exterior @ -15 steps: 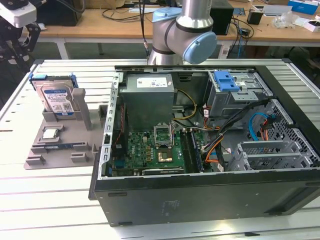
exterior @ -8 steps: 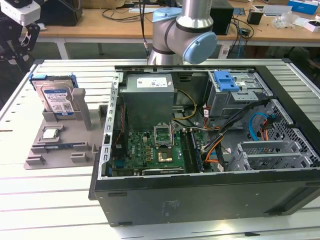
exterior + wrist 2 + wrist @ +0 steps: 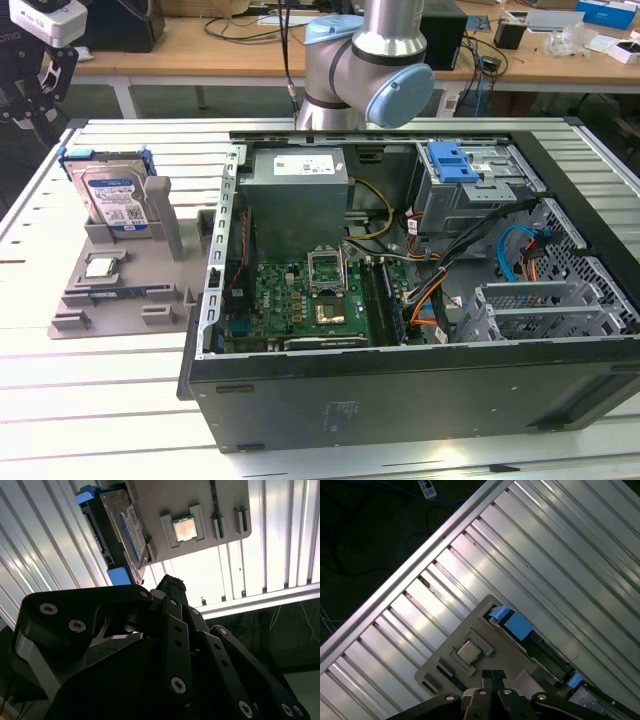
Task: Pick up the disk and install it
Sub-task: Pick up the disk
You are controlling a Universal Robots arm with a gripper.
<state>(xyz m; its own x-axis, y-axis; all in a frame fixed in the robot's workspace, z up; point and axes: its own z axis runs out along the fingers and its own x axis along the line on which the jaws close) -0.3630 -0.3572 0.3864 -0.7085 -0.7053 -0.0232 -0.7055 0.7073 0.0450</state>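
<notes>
The disk [image 3: 115,195], a silver-grey drive with a blue-and-white label in a blue carrier frame, stands on edge in a grey holder [image 3: 120,285] on the exterior view's left. My gripper [image 3: 35,95] hangs above and behind it near the table's far corner, apart from it. In the second wrist view the disk [image 3: 131,530] lies beyond my gripper [image 3: 170,582], whose fingers sit together with nothing between them. The first wrist view shows the disk's blue carrier [image 3: 517,625] and my gripper [image 3: 492,674] over the holder [image 3: 485,630].
An open computer case [image 3: 400,390] fills the table's middle and right, with a grey power supply [image 3: 297,200], motherboard [image 3: 300,295], cables, and a drive cage topped by a blue bracket [image 3: 452,160]. A small square chip [image 3: 100,265] lies on the holder. The table [image 3: 100,400] is slatted metal.
</notes>
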